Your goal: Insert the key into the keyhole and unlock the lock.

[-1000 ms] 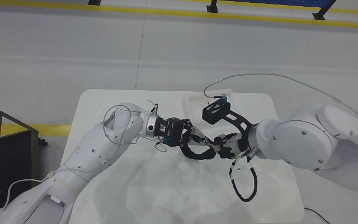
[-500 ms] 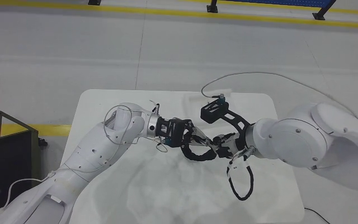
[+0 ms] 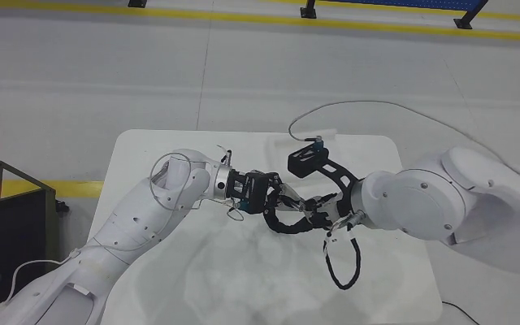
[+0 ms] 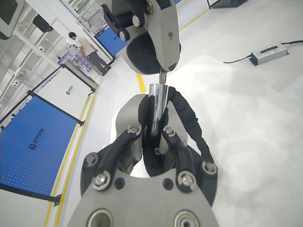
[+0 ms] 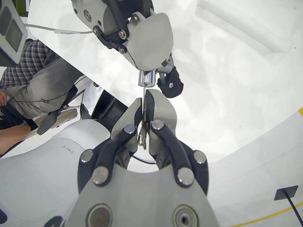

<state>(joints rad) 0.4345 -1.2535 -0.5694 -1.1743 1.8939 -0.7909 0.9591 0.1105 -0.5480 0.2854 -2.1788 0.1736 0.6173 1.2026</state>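
- Left gripper (image 3: 278, 208) (image 4: 155, 115): is reaching in from the left, above the middle of the table. Its black-padded fingers (image 4: 142, 109) are closing narrowly on the sides of the lock, gripping it.
- Shiny chrome cylindrical lock (image 4: 158, 102) (image 5: 146, 79): is sitting clamped in the left gripper, clear of the table top. Its flat end face is pointing right, toward the other gripper.
- Black fabric-sheathed cable (image 4: 189, 119) (image 3: 288, 227): is running out from beside the lock cylinder and is curving back past the left gripper on the near side. In the top view it is hanging as a dark loop just below the two grippers.
- Right gripper (image 3: 318, 213) (image 5: 144, 106): is reaching in from the right and facing the left gripper nose to nose. Its jaws are pressing almost together, pinching the flat of the key.
- Thin silver metal key (image 5: 143, 95) (image 4: 162, 77): is sticking out from the right gripper's tips in line with the lock. Its tip is meeting the lock's end face; whether it is entering the keyhole cannot be told.
- Small silver wire key ring (image 5: 142, 134): is dangling from the key's back end, between the right gripper's fingers.
- White rounded-corner table (image 3: 162, 154): is lying under both arms.
- Grey oblong power box (image 4: 269, 53): is lying on the floor beyond the table.
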